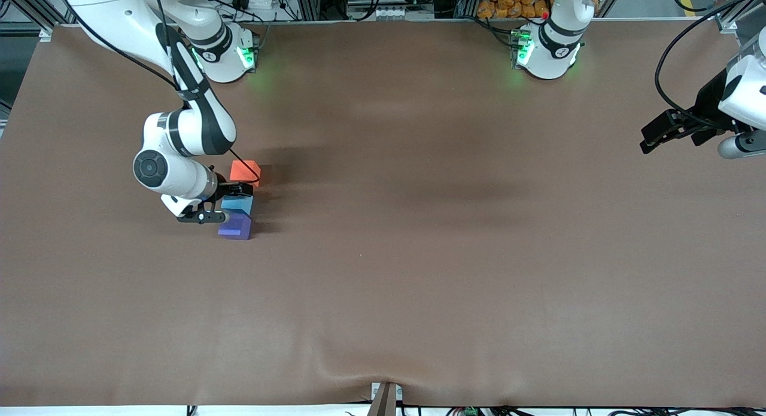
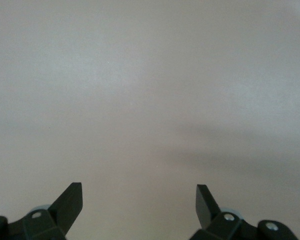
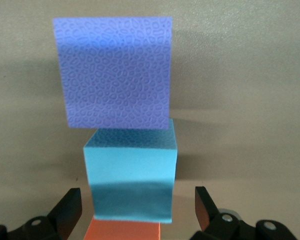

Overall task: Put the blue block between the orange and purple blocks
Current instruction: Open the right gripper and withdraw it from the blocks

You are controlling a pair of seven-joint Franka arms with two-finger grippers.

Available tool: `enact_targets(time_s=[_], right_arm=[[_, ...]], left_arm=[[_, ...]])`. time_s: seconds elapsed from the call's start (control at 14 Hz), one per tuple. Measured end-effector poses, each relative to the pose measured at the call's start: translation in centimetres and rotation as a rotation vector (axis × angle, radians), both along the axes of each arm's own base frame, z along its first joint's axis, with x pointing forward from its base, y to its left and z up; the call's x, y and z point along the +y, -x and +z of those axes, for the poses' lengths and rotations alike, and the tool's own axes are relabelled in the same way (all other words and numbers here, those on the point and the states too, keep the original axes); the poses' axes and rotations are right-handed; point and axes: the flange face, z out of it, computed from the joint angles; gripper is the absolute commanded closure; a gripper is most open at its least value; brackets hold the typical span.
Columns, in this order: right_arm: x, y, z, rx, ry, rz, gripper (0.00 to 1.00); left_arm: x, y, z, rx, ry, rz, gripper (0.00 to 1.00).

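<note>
Three small cubes lie in one row toward the right arm's end of the table. The orange block (image 1: 245,170) is farthest from the front camera, the blue block (image 1: 238,205) is in the middle, and the purple block (image 1: 235,228) is nearest. My right gripper (image 1: 230,193) hangs low over the blue block (image 3: 131,175). It is open, with a gap between each finger and the cube's sides. The purple block (image 3: 115,70) and orange block (image 3: 122,231) flank it in the right wrist view, where the right gripper (image 3: 137,200) shows. My left gripper (image 1: 646,137) waits open over bare mat at the left arm's end, and the left wrist view shows the left gripper (image 2: 140,195) empty.
A brown mat (image 1: 419,254) covers the whole table, with a small wrinkle at its edge nearest the front camera (image 1: 359,374). Both arm bases (image 1: 547,57) stand along the edge farthest from that camera. Cables and racks lie past that edge.
</note>
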Motion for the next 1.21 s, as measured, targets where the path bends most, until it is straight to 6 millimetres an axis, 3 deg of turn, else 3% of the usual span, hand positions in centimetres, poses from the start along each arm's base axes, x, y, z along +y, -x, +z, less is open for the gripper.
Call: enact_targets(time_s=[0.07,0.21,0.5,0.71,0.93,1.21], right_arm=[[0.2,-0.4,1.0,0.014,-0.003,0.001,0.00],[0.8,-2.0,4.8,0.045,-0.010,-0.006,0.00],[2.2,-6.1,16.1,0.054,-0.021,-0.040,0.00],[1.9,-8.3,23.1,-0.006,-0.031,-0.070,0.00],[-0.3,-9.9,30.4,-0.076,-0.041,-0.097,0.00],[-6.5,-10.4,36.7,-0.140,-0.024,-0.138,0.00]], left_arm=[[0.0,0.0,0.0,0.000,0.000,0.000,0.00],[0.0,0.0,0.0,0.000,0.000,0.000,0.00],[0.0,0.0,0.0,0.000,0.000,0.000,0.00],[0.0,0.0,0.0,-0.001,0.000,0.000,0.00],[0.0,0.0,0.1,-0.002,0.000,0.000,0.00],[0.0,0.0,0.1,-0.003,0.000,0.000,0.00]])
